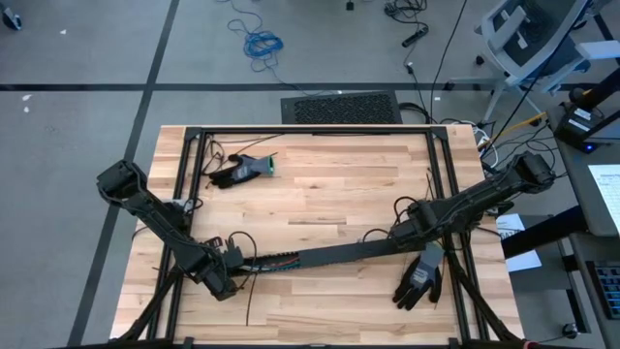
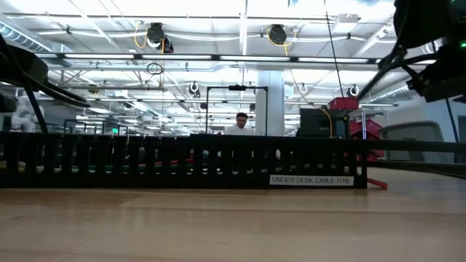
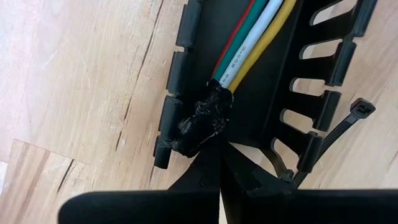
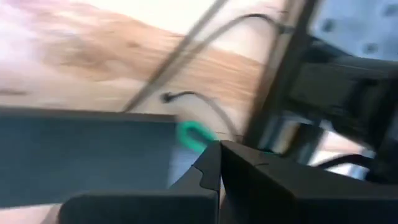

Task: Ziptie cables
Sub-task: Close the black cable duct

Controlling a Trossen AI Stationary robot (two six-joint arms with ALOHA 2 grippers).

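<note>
The cables [image 3: 255, 37], red, green, white and yellow, lie along the inside of a long black slotted cable tray [image 1: 320, 254] and end in a dark taped stub [image 3: 202, 124]. The tray rests flat across the near half of the table. A black zip tie [image 3: 339, 134] is threaded through the tray's slotted wall. My left gripper [image 3: 219, 155] is shut and points down at the tray's left end [image 1: 230, 278], right by the taped stub. My right gripper [image 4: 219, 149] is shut above the tray's right end [image 1: 405, 237], beside a small green loop [image 4: 193, 134]. My left gripper's shut fingertips come from above and stand right at the cables' dark taped end [image 3: 208, 140]; I cannot tell whether they touch it. My right gripper hangs over the tray's right end [image 4: 87, 155]; I cannot tell whether it touches anything.
One dark glove [image 1: 242, 170] lies at the far left of the table and another [image 1: 418, 281] near the front right. Thin black strips lie loose by the far glove. Black frame rails [image 1: 310, 131] border the table. A person [image 2: 240, 124] sits far behind.
</note>
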